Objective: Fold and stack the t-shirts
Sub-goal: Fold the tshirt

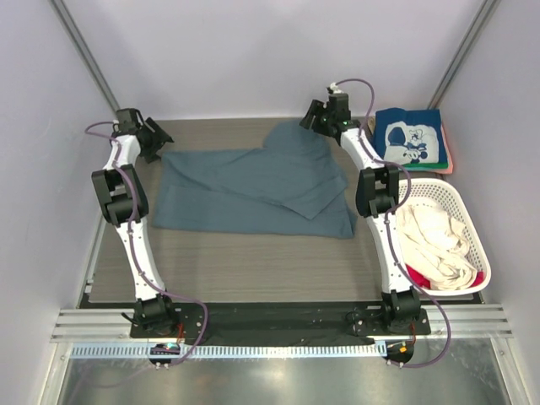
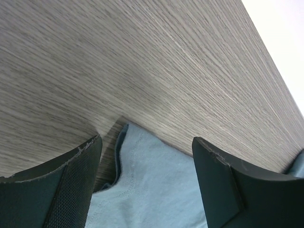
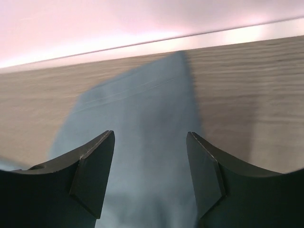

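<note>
- While both arms are reaching toward the far side of the table [image 1: 253,270], we are seeing a slate-blue t-shirt [image 1: 253,190] lying across the middle, partly folded, with overlapping layers toward its 3 o'clock side.
- We are holding the left gripper [image 1: 154,139] at about 10 o'clock, at the shirt's far left corner. Its jaws are standing wide apart and gripping nothing, and the left wrist view is showing the shirt's hem between them. We cannot tell whether the fingertips are touching the cloth.
- We are holding the right gripper [image 1: 316,114] at about 1 o'clock, over the shirt's far right tip. Its jaws are also standing wide with nothing caught between them, and blue cloth is lying below.
- At 2 o'clock a navy t-shirt [image 1: 409,139] with white cartoon print is sitting folded on a small stack, and a pink t-shirt [image 1: 448,152] is peeking out at its right edge.
- At 4 o'clock a white basket [image 1: 469,211] is holding a crumpled cream t-shirt [image 1: 434,245], with a red t-shirt [image 1: 472,280] showing beneath it at the near corner.
</note>
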Robot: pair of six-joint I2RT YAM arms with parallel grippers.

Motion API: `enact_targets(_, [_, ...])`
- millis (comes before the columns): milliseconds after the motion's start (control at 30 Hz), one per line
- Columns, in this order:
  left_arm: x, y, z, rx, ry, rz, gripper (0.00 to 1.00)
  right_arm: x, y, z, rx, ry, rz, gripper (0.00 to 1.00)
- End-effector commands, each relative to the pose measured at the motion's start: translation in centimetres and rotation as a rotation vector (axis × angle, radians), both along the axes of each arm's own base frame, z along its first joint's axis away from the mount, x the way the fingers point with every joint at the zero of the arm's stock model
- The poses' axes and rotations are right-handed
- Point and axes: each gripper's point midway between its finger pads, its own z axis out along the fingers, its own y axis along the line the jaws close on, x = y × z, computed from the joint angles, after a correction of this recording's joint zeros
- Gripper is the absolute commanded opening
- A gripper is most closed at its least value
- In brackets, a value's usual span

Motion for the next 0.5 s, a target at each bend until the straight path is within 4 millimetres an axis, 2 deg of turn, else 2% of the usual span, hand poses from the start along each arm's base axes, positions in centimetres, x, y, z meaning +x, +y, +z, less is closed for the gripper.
enact_targets(0, [0.1, -0.1, -1.0, -0.046, -0.001, -0.012, 0.78, 4.5, -1.5, 4.0, 0.04, -0.226, -0.123, 0.68])
enact_targets(33, [0.0, -0.1, -1.2, -0.054, 0.003, -0.011, 0.77, 5.0, -2.1, 4.1, 0.052, -0.244, -0.146, 0.68])
enact_targets(100, [0.1, -0.3, -1.1, -0.062, 0.0, -0.017, 0.77, 5.8, -2.9, 2.3, 0.082, -0.245, -0.196, 0.67])
enact_targets(233, [0.3, -0.3, -1.0, -0.07, -0.002, -0.006, 0.77, 6.8, -4.4, 2.0, 0.102, -0.27, -0.269, 0.67])
enact_targets(300, [0.3, -0.4, -0.8, -0.072, -0.001, -0.004, 0.77, 6.8, -5.2, -0.2, 0.081, -0.24, -0.31, 0.66])
enact_targets(367, [-0.1, -0.1, -0.9, -0.057, 0.012, 0.007, 0.77, 6.9, -5.2, -0.9, 0.106, -0.231, -0.315, 0.66])
enact_targets(433, [-0.6, -0.2, -1.2, -0.065, 0.036, 0.018, 0.77, 7.3, -4.3, -0.6, 0.159, -0.255, -0.317, 0.63])
enact_targets(467, [-0.8, -0.3, -1.3, -0.072, 0.041, 0.017, 0.76, 7.0, -3.3, -1.4, 0.174, -0.239, -0.279, 0.61])
